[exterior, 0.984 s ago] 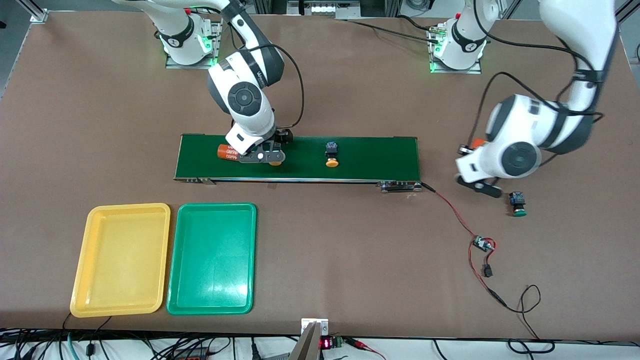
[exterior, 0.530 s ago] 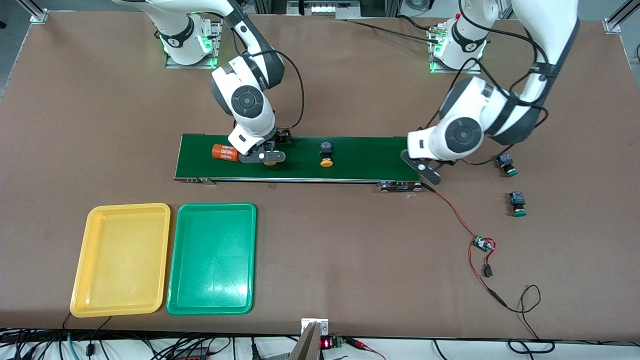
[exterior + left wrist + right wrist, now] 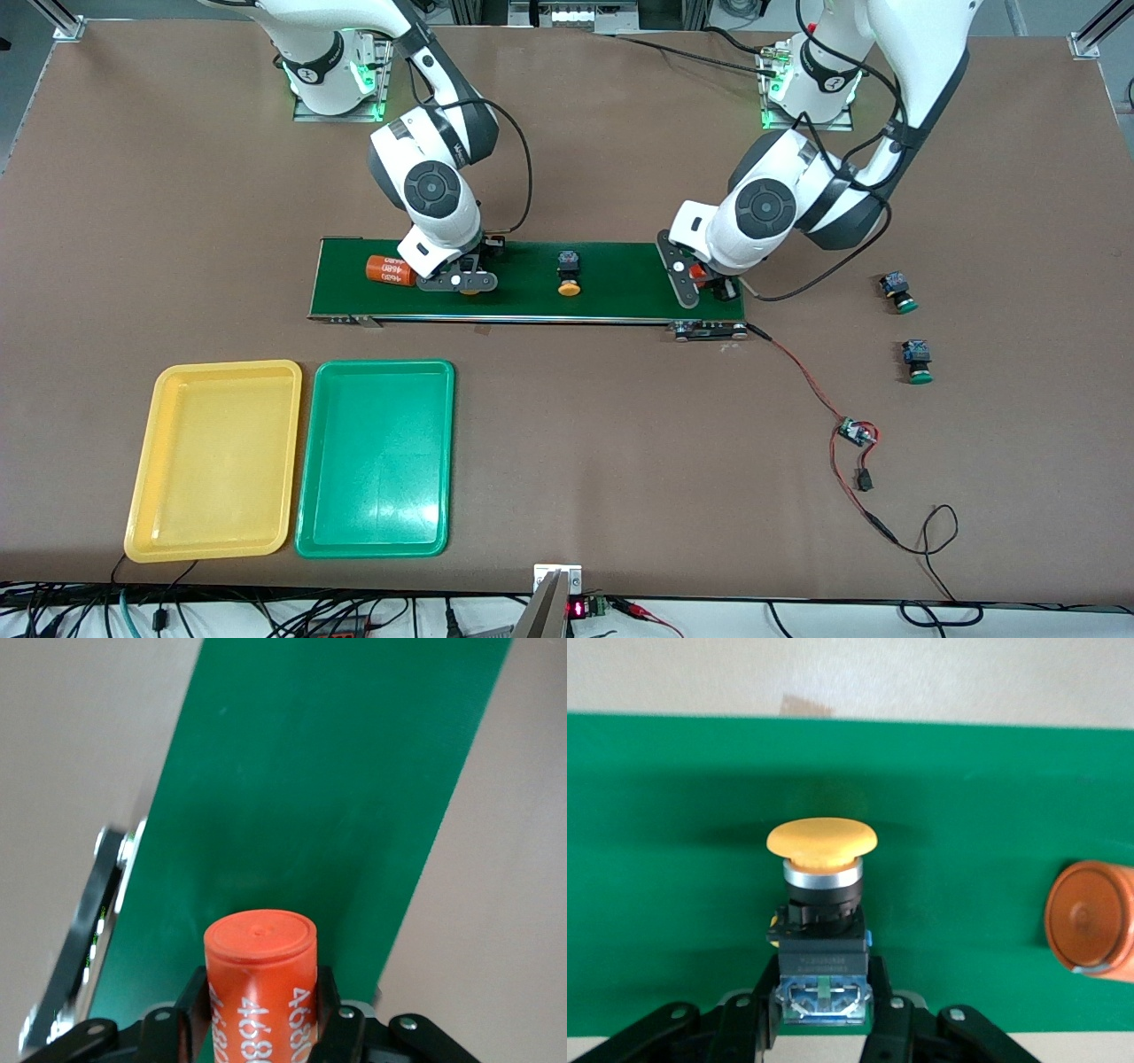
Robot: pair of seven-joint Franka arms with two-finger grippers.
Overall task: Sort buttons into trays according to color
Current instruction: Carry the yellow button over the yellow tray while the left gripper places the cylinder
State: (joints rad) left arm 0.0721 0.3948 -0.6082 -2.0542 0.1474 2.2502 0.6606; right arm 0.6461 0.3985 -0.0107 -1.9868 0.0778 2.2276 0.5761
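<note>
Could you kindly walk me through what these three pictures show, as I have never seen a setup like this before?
Two white robot arms stand at a brown table. One picture looks down from across the table; the other two come from cameras on the arms' wrists.

A dark-green conveyor belt carries a loose yellow-capped button and an orange cylinder. The right gripper is shut on another yellow-capped button on the belt. The left gripper, over the belt's other end, is shut on a second orange cylinder.

Two green-capped buttons lie off the belt. A yellow tray and a green tray lie nearer the camera.
</note>
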